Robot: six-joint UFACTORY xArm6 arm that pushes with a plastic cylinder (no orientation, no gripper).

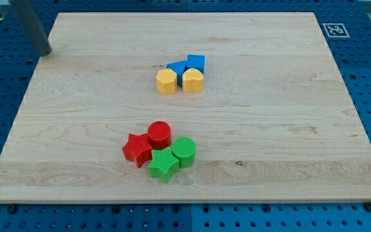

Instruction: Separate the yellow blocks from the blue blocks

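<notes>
Separating has not begun: the yellow hexagonal block and the yellow heart-like block sit touching the blue triangular block and the blue cube, one tight cluster above the centre of the pale wooden tabletop. Yellows lie on the cluster's bottom side, blues on its top side.

My tip is moving at the tabletop's top-left corner, well apart from every block. No fingers are fitted (a bare rod only), so nothing is open, closed or gripped.

Judged best: the cluster is approached from the view's top, the tip is threaded into the seam between the blues and yellows, and the yellows are pushed downward one at a time. A push through each block's centre is advised, lest it spin aside. The red star, red cylinder, green star and green cylinder lie below; the push should be stopped short of them.
</notes>
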